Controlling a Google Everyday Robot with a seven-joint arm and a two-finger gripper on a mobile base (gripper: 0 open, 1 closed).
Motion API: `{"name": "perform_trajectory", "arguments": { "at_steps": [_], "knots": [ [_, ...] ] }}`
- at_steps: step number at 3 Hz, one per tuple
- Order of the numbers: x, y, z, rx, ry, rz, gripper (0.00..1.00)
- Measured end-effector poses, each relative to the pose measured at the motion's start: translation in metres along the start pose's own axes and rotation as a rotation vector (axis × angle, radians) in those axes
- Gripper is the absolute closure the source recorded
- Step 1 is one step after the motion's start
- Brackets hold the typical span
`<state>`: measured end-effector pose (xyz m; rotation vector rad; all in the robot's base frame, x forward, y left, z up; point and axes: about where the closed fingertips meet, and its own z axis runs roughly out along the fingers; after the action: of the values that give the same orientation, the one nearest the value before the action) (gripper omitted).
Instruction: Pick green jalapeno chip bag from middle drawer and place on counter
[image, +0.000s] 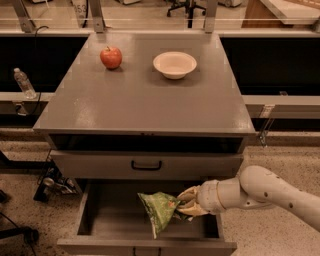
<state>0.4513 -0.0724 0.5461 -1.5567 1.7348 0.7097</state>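
Camera view shows our gripper (182, 204) reaching in from the right over the open middle drawer (110, 222). Its claw pinches the right edge of the green jalapeno chip bag (159, 209), which hangs tilted with its narrow end toward the drawer's near wall. We judge this side grip lets the bag lift out freely. The closed drawer front (100, 165) and the counter (145, 105) edge stand over the drawer's far side, so we would draw nearward before rising. The apple (111, 57) and white bowl (174, 64) sit far back, leaving the counter's near half open.
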Motion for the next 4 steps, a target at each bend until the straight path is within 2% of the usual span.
{"name": "perform_trajectory", "arguments": {
  "at_steps": [1,2,3,4],
  "knots": [
    [-0.009,0.005,-0.027,0.039,0.008,-0.005,1.0],
    [-0.018,0.004,-0.059,0.1,0.024,-0.022,1.0],
    [-0.021,0.004,-0.061,0.103,0.022,-0.03,1.0],
    [-0.041,0.01,-0.076,0.123,0.011,-0.083,1.0]
  ]
}}
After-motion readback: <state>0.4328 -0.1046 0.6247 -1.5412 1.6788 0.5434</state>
